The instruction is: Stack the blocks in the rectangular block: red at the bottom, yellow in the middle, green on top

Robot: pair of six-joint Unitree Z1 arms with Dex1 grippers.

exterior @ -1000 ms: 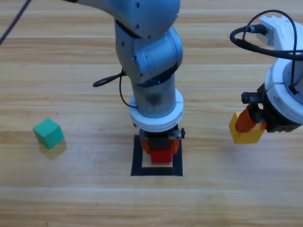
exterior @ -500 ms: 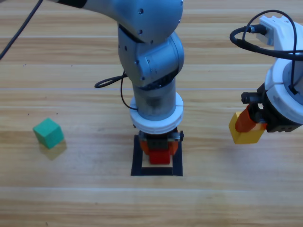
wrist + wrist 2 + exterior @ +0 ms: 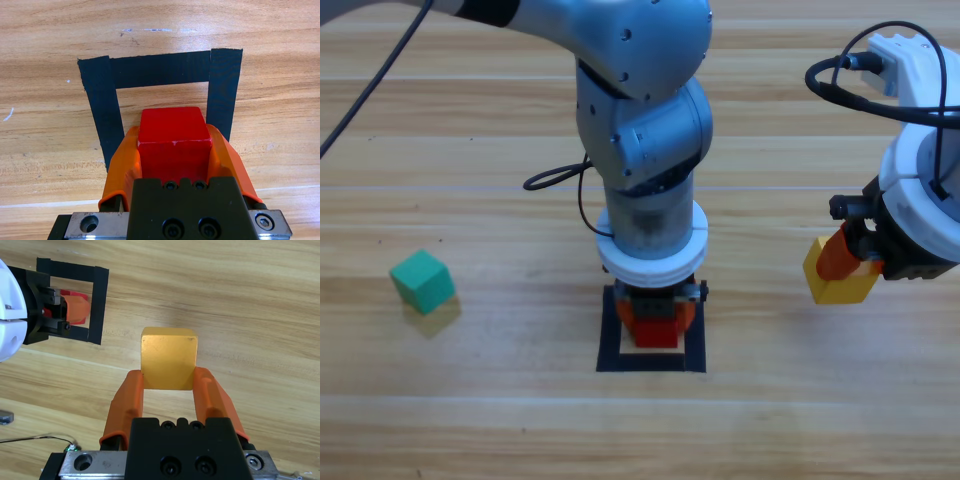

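The left claw (image 3: 653,318) stands over the middle of the black tape frame (image 3: 610,345) and pinches the red cube (image 3: 174,137) between its two orange jaws; in the left wrist view the cube sits inside the frame, toward its near side, but I cannot tell if it already touches the desk (image 3: 470,410). The right claw (image 3: 850,268) waits well apart at the right, pinching the yellow cube (image 3: 840,282) above the wood. The green cube (image 3: 422,281) lies alone at the far left of the desk. I judge the risk is in the release: if the jaws spread unevenly or the arm rises too early, the red cube may turn or slide onto the tape, and then the yellow one would have a crooked base. Also both arms could collide if the right one comes in before the left one leaves.
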